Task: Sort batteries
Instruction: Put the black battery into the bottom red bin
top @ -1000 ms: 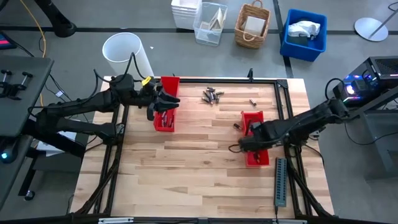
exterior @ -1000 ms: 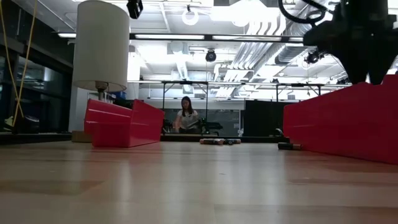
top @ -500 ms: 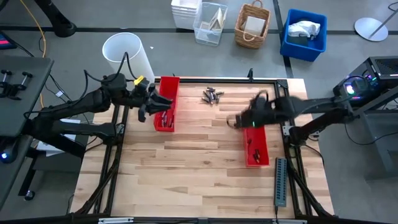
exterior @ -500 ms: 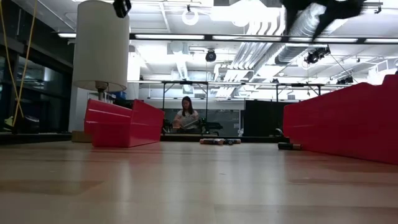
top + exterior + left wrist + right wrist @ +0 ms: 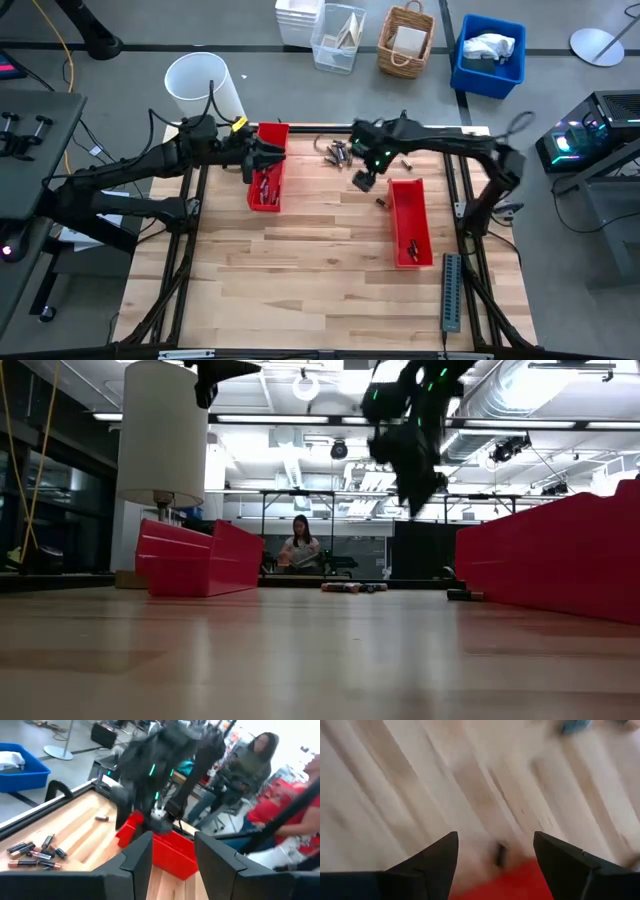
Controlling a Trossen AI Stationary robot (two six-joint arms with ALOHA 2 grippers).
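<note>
I see a loose cluster of batteries (image 5: 340, 153) at the bench's (image 5: 300, 270) far edge, more in two red trays (image 5: 267, 168). Right claw (image 5: 362, 178) open, empty, beside cluster. Left claw (image 5: 272, 153) open over left tray.

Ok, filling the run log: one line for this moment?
left gripper: open, over left red tray | right gripper: open, empty, near battery pile | right red tray: few batteries

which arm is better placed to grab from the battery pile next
Right. Its open gripper hangs beside the battery pile; the left gripper, also open, is over the left tray, farther away.
</note>
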